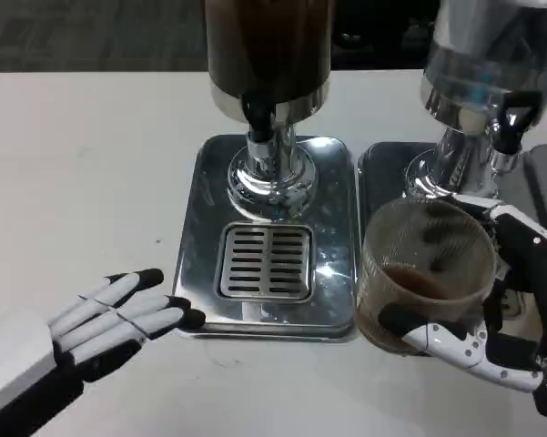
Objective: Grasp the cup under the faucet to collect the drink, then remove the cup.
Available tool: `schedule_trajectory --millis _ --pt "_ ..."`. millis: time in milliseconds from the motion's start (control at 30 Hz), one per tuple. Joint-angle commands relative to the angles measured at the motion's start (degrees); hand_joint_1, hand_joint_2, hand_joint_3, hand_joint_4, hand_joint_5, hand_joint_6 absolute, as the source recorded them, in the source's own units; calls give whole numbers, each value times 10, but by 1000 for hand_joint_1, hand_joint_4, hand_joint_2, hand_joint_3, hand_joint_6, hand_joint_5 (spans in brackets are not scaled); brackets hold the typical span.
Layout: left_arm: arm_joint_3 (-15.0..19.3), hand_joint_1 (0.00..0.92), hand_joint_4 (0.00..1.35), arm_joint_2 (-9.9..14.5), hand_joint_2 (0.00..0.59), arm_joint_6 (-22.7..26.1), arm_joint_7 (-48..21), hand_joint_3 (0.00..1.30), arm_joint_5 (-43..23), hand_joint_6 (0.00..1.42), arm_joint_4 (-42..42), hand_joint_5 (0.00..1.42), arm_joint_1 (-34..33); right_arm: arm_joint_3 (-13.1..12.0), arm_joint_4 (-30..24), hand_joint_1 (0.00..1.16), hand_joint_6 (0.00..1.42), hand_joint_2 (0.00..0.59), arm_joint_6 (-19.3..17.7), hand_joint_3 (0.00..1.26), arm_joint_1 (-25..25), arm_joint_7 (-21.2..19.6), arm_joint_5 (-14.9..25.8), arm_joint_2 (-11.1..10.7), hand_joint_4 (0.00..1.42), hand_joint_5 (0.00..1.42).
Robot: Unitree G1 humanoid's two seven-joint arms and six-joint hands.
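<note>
Holding brown drink, cup point(426, 273) in right robot hand point(491, 332).

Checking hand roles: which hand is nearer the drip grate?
Left. The left hand has fingertips at the tray's edge beside the drip grate; the right hand holds the cup farther off.

White-backed left hand point(118, 314) and right hand point(491, 341), black-tipped white fingers, perhaps dark undersides.

White table point(91, 164) carries two steel dispenser bases side by side: left base point(196, 228), right base point(373, 173).
</note>
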Motion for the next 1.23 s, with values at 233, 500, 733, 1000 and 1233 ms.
schedule_trajectory --millis 233,500,733,1000,1233 --pt "-15 0 0 -7 113 -2 34 138 9 1 -11 0 18 -12 -7 1162 1292 185 -36 973 -18 6 19 1 1019 1118" --pt "-34 0 0 -5 111 -7 39 128 12 0 -5 0 22 -16 -9 1162 1292 185 -32 981 -28 15 23 2 1019 1118" --pt "-38 0 0 -1 110 -6 43 126 11 0 2 0 12 -19 -8 1162 1292 185 -32 984 -31 16 23 5 1032 1129" --pt "-38 0 0 2 97 -9 44 125 4 0 4 0 13 -17 -11 1162 1292 185 -33 984 -31 14 21 13 1032 1130" --pt "-38 0 0 9 97 -9 43 125 4 0 6 0 5 -17 -14 1162 1292 185 -32 984 -29 13 20 18 1032 1130"
